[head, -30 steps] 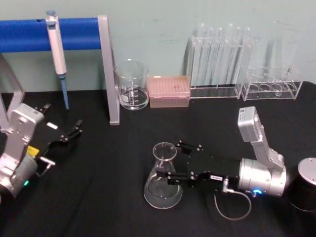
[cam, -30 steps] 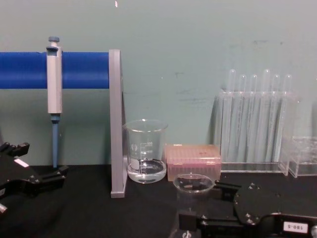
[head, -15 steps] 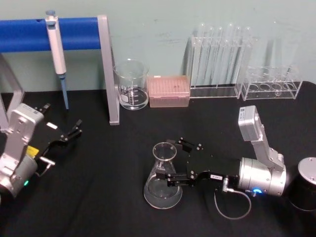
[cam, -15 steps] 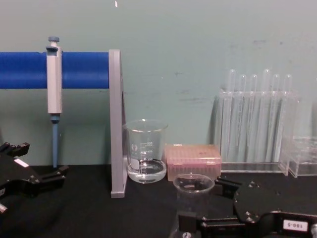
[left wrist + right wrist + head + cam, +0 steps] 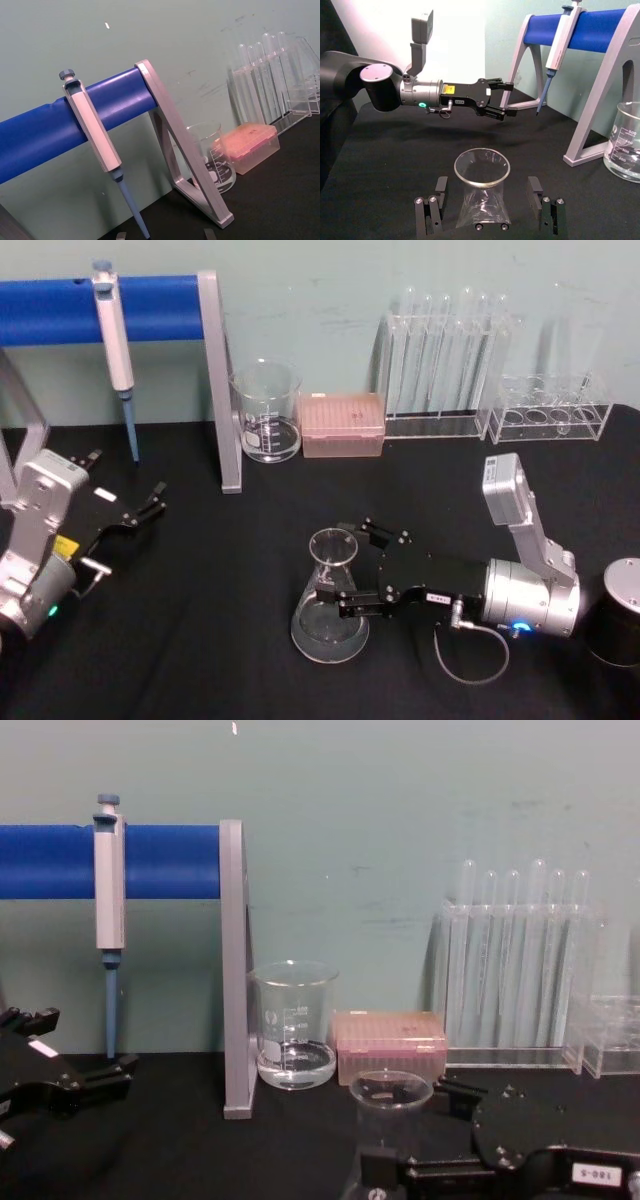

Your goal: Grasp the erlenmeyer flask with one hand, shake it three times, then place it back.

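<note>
Head view: the erlenmeyer flask (image 5: 331,598) is seen standing upright on the black desk (image 5: 220,640), near the middle of the work area and towards the front. The right gripper (image 5: 345,569) is laid low across the desk from the right, with its jaws apart and set on either side of the flask's neck. In the right wrist view a gap is seen between each jaw and the glass of the flask (image 5: 482,192), so the neck is flanked but not clamped. In the chest view the flask's flared rim (image 5: 391,1089) is seen just above the black body of the right gripper (image 5: 400,1130), which carries a small white numbered label.

The left gripper (image 5: 152,503) is held off at the left side of the desk, well apart from the flask, with its jaws apart and nothing between them; this is also shown in the right wrist view (image 5: 502,97).

At the back of the desk a glass beaker (image 5: 267,412) is seen just beside a pink tip box (image 5: 343,424), with a rack of test tubes (image 5: 445,360) to the right. A pipette (image 5: 115,345) is hung on a blue bar (image 5: 60,308) at the back left.
</note>
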`<act>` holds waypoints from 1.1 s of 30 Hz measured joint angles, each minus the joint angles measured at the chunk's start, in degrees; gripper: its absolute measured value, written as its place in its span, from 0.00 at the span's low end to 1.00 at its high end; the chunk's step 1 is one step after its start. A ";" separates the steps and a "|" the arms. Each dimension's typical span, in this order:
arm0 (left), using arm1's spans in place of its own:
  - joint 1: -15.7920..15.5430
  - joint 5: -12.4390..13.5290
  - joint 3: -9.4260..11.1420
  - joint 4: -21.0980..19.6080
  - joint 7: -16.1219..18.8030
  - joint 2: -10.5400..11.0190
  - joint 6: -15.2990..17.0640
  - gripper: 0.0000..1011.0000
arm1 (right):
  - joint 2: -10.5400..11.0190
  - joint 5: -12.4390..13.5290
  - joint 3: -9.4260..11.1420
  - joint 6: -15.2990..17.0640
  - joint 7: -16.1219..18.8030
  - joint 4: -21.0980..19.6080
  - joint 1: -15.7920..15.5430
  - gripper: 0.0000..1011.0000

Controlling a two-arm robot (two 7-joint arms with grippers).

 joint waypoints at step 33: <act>0.00 0.00 0.00 0.00 0.00 0.00 0.00 0.99 | 8.89 2.40 6.94 6.59 -10.60 -7.68 -8.37 0.99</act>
